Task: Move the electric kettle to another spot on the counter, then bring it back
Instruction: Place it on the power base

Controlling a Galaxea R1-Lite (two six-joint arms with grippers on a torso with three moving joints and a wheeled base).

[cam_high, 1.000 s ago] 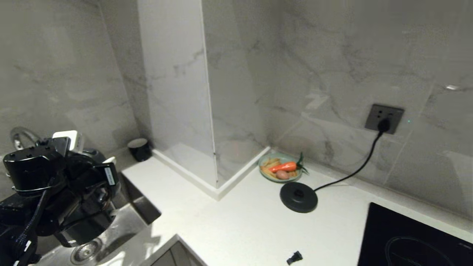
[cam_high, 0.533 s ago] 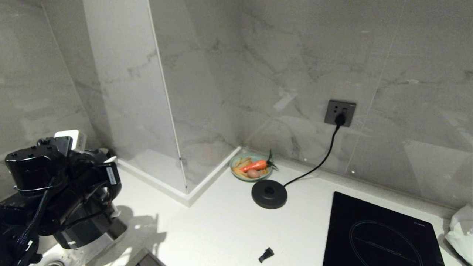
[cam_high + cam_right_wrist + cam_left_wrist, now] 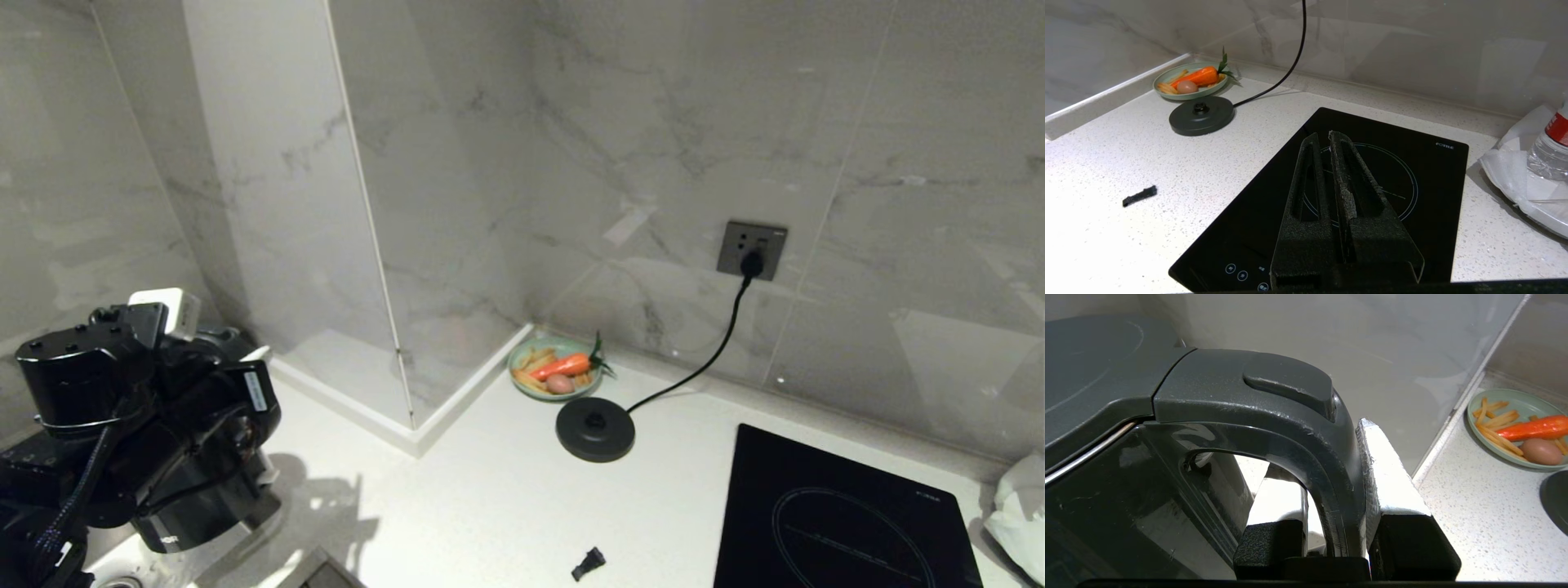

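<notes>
Grey marble walls close off the far side of our white speckled table, with a tiled pillar jutting into it at the left. Our left gripper is clamped on the loop handle of the electric kettle, one white-padded finger inside the loop and one outside. In the head view the kettle sits at the near left edge under our left arm, mostly covered by the wrist; whether it rests on the table or hangs just above it we cannot tell.

Further right and toward the wall lies the round black base disc, bare, its cord running up to the wall socket. Just beyond the disc, against the wall, a green plate holds a carrot, an egg and fries. A small black clip lies on the near table between kettle and hob. The black induction hob fills the near right, with crumpled white plastic at the far right edge.

Our right gripper hangs over the hob with its fingers pressed together, empty; a water bottle stands on the plastic beside it.
</notes>
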